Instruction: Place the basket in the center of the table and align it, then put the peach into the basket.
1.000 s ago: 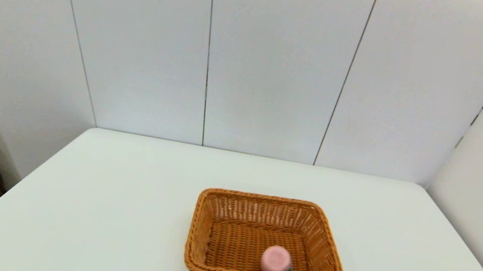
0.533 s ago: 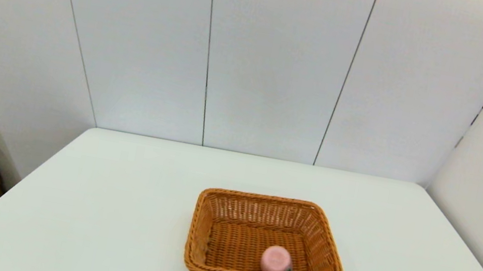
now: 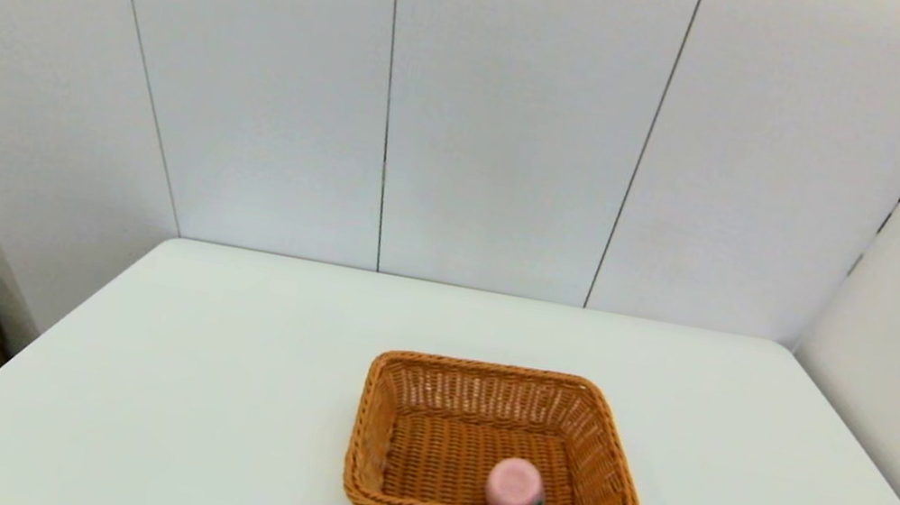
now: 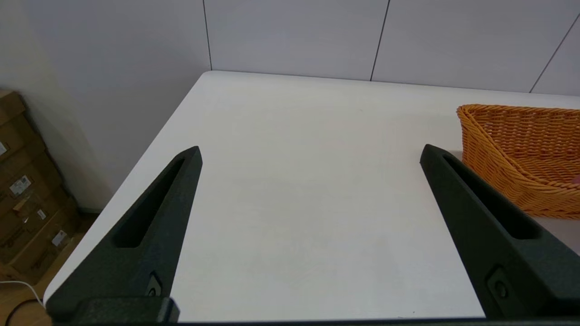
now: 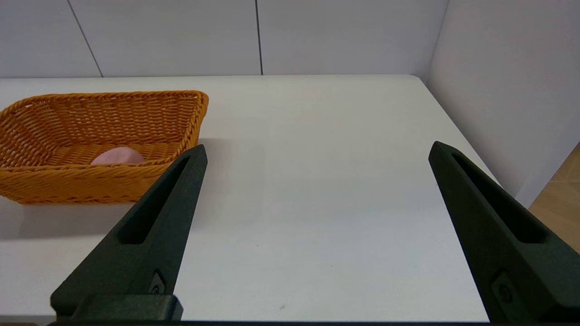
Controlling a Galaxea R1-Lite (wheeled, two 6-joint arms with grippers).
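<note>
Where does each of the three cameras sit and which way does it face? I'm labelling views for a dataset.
Head view: on the robot's head, looking forward and down at the table, the basket and the peach; no arm shows.
Left wrist view: behind the left end effector, open over the table's left side, the basket at the picture's edge.
Right wrist view: behind the right end effector, open over the right side.
Shared: the right wrist and head views both show the peach inside the basket.

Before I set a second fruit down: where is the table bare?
Bare table runs left of the basket, right of it to the edge, and behind it to the wall. The only occupied spot is the basket, with the peach inside.
</note>
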